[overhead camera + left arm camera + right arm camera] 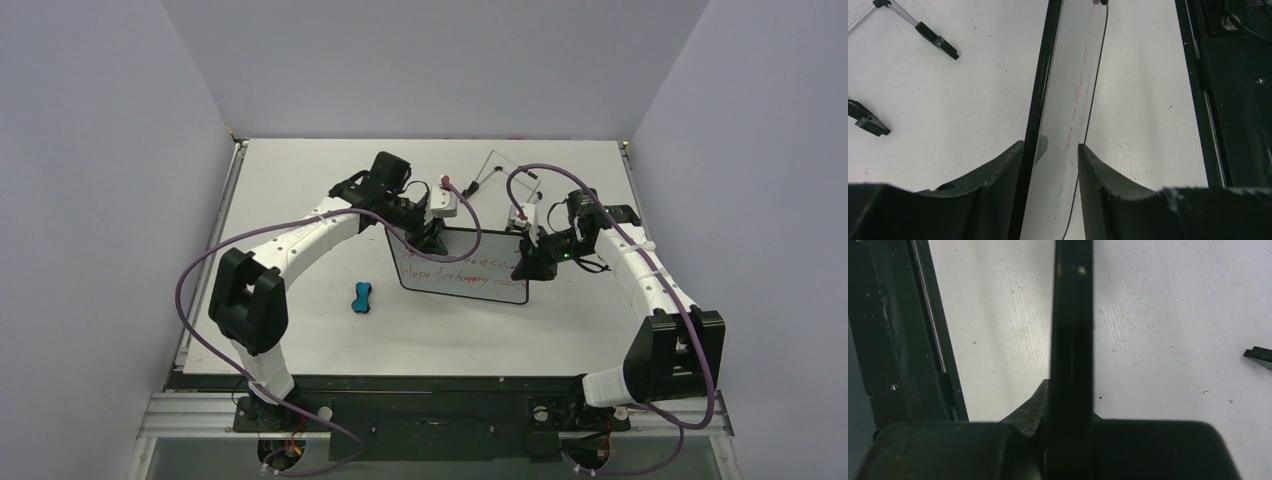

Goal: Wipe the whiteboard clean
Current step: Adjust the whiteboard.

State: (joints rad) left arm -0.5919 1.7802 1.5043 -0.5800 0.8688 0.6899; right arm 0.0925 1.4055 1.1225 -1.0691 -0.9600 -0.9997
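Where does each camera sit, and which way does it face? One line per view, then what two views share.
Top external: fixed above and behind the arms, facing down onto the table; both arms show, left gripper and right gripper at the whiteboard.
Left wrist: on the left arm, facing along its fingers, which straddle the whiteboard; the wire easel lies beyond.
Right wrist: on the right arm, facing along its fingers, shut on the whiteboard's black rim.
Shared: both wrist views show the whiteboard.
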